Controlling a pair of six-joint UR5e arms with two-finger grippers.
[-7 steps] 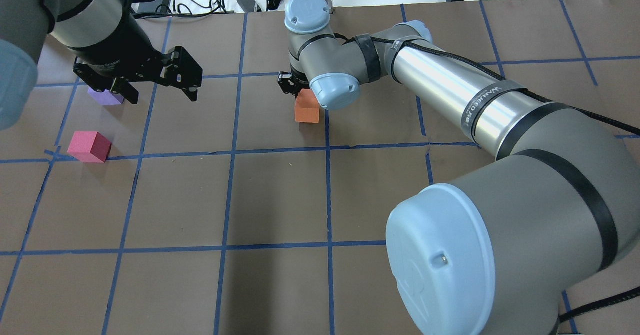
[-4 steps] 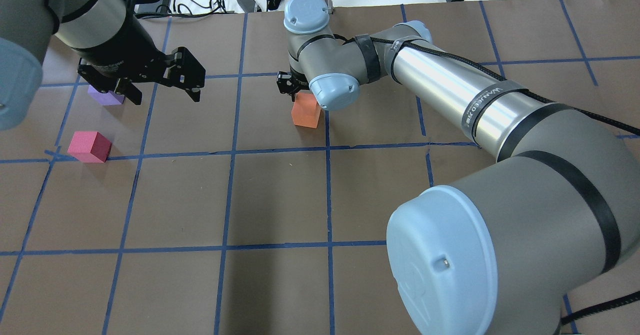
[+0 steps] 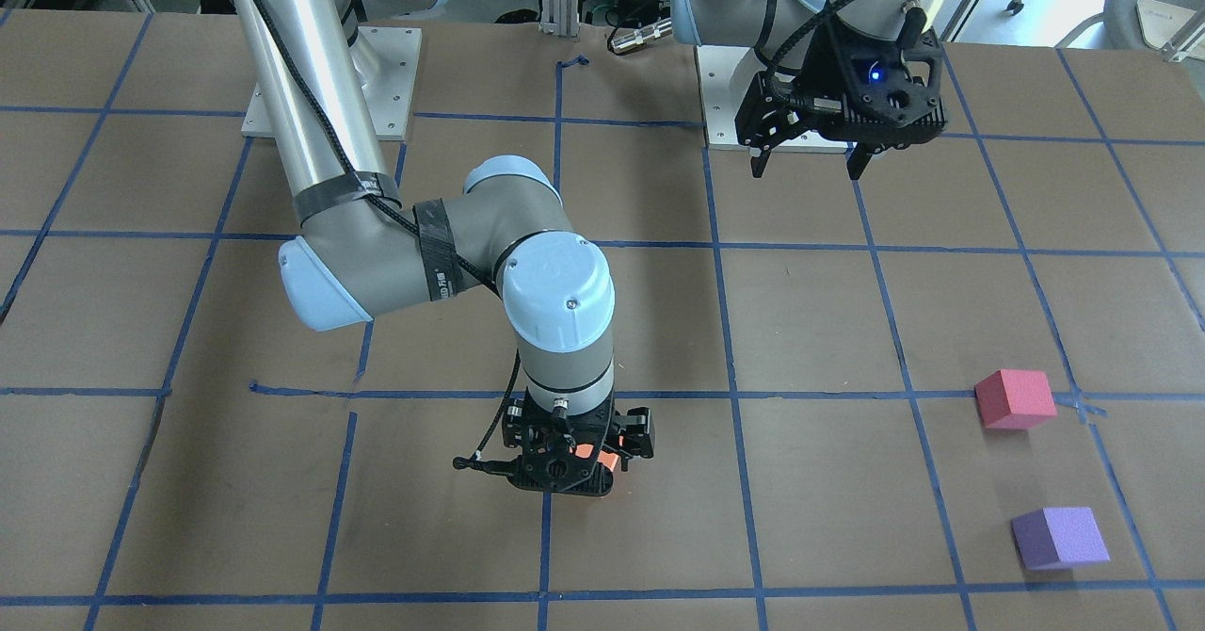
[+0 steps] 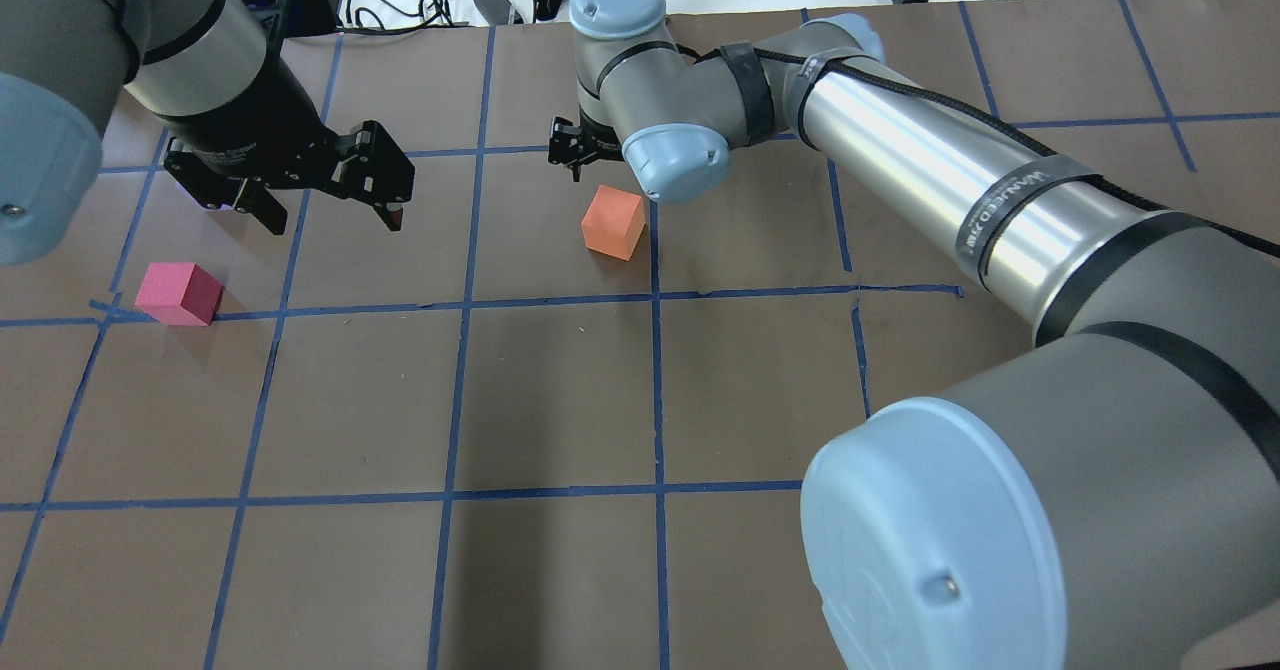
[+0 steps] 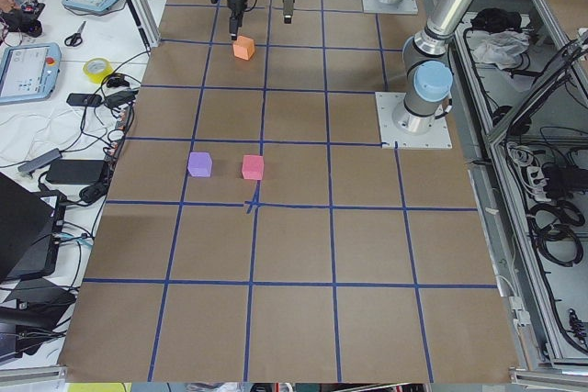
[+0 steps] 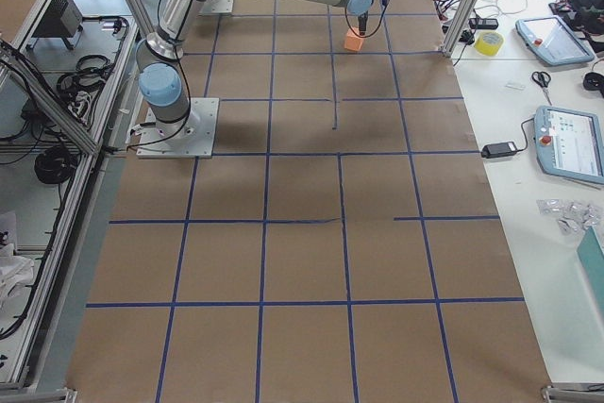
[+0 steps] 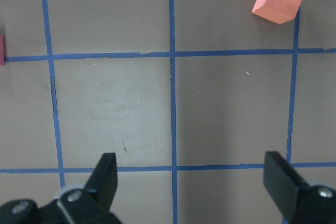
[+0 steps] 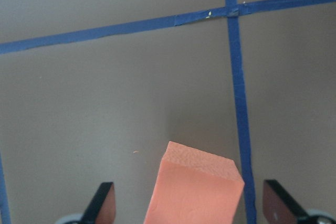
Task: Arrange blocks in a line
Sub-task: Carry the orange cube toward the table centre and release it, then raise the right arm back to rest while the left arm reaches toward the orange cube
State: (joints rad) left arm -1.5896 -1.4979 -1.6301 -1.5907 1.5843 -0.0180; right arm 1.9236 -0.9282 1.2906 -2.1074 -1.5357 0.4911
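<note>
1. The middle block (image 4: 613,222) sits on the table (image 4: 550,400), out toward the side away from the robot, just left of a tape line (image 4: 657,380).
2. The right gripper (image 8: 190,203) hangs above it with a finger on either side, neither touching.
3. Well apart to the left lie two more. The near left block (image 4: 180,293) is just right of a tape crossing (image 4: 110,308), and the far left block (image 3: 1059,537) is behind it.
4. The left gripper (image 4: 332,212) hangs above the table between that pair and the middle block, nearer the middle block.

purple block (image 3: 1059,537): overhead, hidden behind left end effector (image 4: 333,222)
orange block (image 3: 608,462): mostly under right end effector (image 3: 576,466) in front view
pinkish-red block (image 7: 1,50): left wrist, cut at 9 o'clock
</note>
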